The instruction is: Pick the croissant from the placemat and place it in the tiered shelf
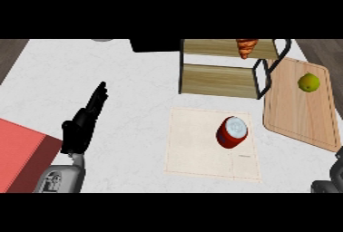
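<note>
Already, the croissant [246,47] lies lengthwise on the tiered shelf [221,79], tip toward the viewer.

The left hand [85,118] was black, with slim fingers, joined to a grey forearm [60,179] with a rounded casing. The right arm [333,176] showed only dark grey parts at the picture's edge.

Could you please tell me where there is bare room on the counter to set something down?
The white counter lies bare between the left hand and the placemat. The lower shelf board is bare too. The red can crowds the placemat's right half.
</note>
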